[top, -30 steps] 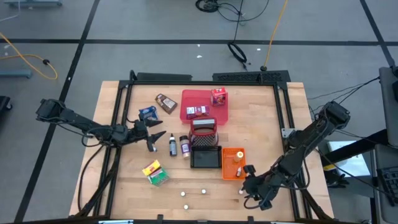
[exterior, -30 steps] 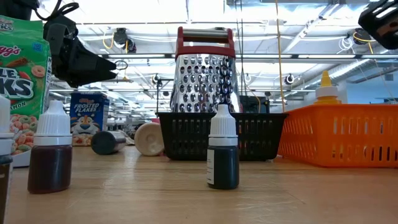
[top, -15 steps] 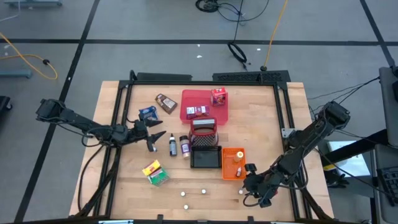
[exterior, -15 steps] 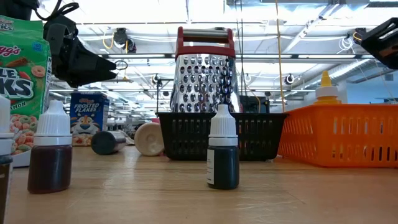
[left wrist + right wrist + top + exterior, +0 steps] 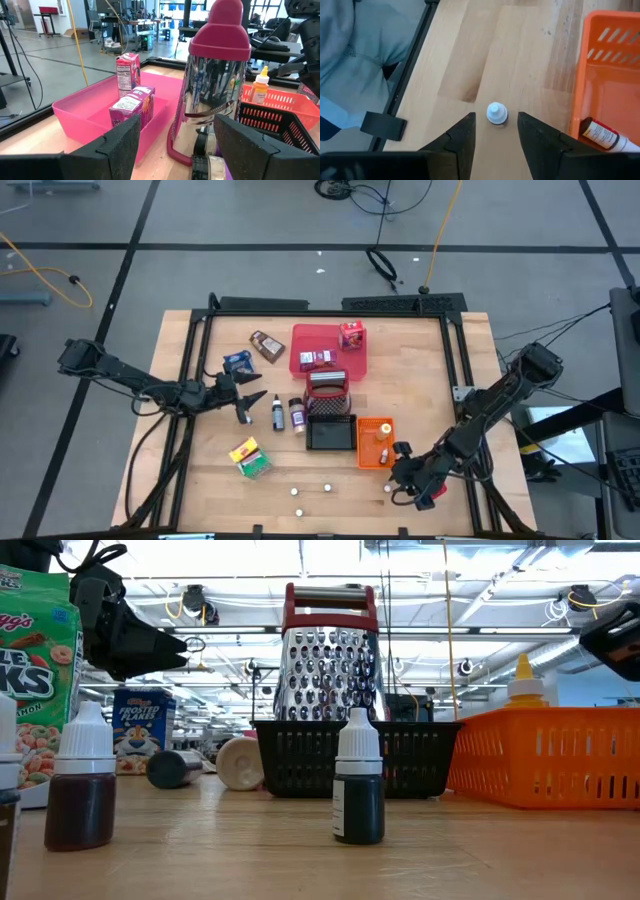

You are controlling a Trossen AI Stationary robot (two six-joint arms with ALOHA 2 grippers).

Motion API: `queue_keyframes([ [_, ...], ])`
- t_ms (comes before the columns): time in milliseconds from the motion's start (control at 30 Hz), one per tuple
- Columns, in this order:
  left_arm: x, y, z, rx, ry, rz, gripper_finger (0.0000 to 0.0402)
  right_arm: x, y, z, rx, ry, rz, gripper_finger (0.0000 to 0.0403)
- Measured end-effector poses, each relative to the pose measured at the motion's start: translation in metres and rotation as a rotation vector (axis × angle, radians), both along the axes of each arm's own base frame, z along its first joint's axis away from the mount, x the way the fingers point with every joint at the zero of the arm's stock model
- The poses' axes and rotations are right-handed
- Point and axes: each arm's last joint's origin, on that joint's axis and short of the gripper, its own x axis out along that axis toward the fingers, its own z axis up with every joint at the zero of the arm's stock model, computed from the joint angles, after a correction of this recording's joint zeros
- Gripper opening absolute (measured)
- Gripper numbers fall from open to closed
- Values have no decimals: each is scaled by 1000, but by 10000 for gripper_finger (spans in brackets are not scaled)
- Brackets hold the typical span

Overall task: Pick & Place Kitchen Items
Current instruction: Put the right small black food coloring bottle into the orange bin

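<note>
High view: the right gripper (image 5: 405, 477) hangs low over the table's near right corner, just beside the small orange bin (image 5: 375, 442), with a small white-capped bottle (image 5: 387, 489) directly at its tip; the left gripper (image 5: 243, 392), fingers spread and holding nothing, waits at mid-left between a blue pack (image 5: 237, 361) and a dark bottle and a pale one. The right arm is plainly the nearer to the white-capped bottle, so the next grasp is judged to be its job. Low view: a dark dropper bottle (image 5: 358, 780) with a ribbed white cap stands upright on the pale wood before the black wire basket (image 5: 355, 755), behind which stands a perforated steel grater (image 5: 331, 658); the right gripper's fingers are cut off at the edge. Left wrist view: glossy cartons (image 5: 132, 104) stand in the smooth pink tray (image 5: 85, 106), seen between that arm's parted fingers (image 5: 118, 144). Right wrist view: the bottle (image 5: 496, 113) appears cap-on as a round white disc, its long axis vertical, centred in the gap between the two dark fingers (image 5: 461, 137); they stand apart, clear of the cap on either side, pinching nothing. A straight descent would likely bracket it.
</note>
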Motion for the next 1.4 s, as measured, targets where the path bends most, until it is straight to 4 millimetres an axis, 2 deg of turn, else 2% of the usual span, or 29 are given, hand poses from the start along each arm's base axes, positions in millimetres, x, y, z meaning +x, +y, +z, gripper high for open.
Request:
queue_keyframes([
  [467, 0, 0, 0, 1, 1, 0, 255, 0, -6, -9, 12, -19, -11, 139],
  [800, 0, 0, 0, 2, 5, 0, 255, 9, -2, -29, -5, 12, 6, 136],
  [1400, 0, 0, -1, 3, 9, -1, 255, 14, -2, -25, 24, -42, 14, 134],
])
